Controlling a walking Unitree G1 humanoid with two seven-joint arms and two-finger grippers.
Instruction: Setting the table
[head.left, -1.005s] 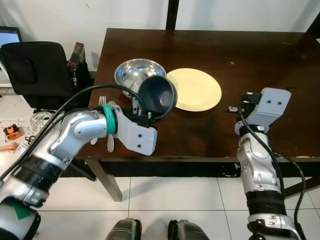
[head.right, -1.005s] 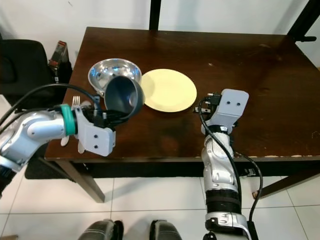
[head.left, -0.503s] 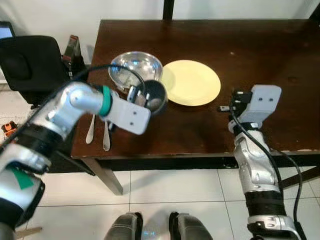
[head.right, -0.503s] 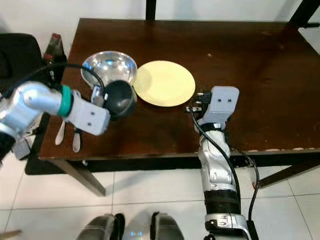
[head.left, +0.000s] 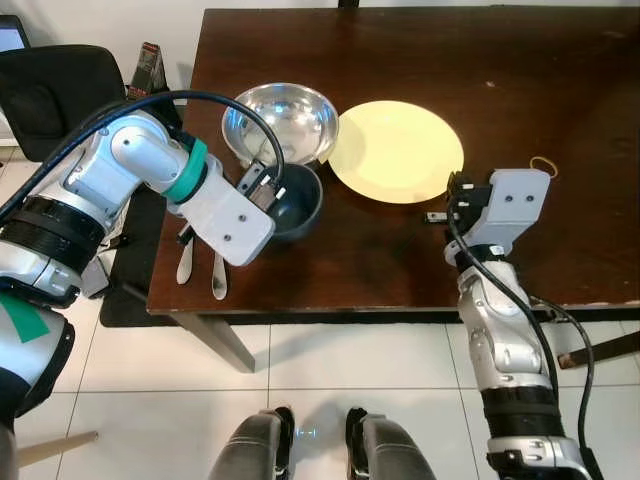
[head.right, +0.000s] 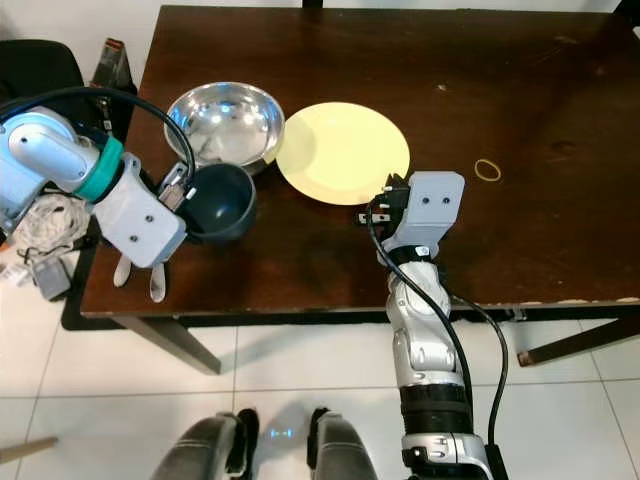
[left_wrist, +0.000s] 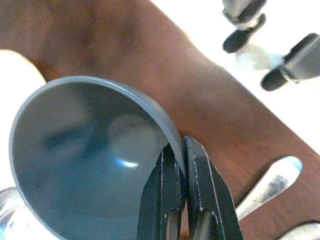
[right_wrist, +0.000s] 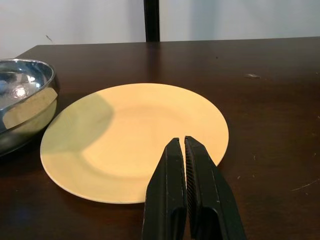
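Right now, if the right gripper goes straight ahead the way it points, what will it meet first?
Most likely the yellow plate: the right gripper, fingers shut, points at its near rim. How high it hovers above the table is unclear.

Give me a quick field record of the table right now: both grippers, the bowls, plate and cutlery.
left gripper: jaws shut on the rim of the dark blue bowl
dark blue bowl: upright, low over or on the table, beside the steel bowl; contact with the table unclear
yellow plate: flat, right of the steel bowl
right gripper: jaws shut, empty, at the plate's near edge
spoon and second utensil: at the table's near left edge
rubber band: right of the plate
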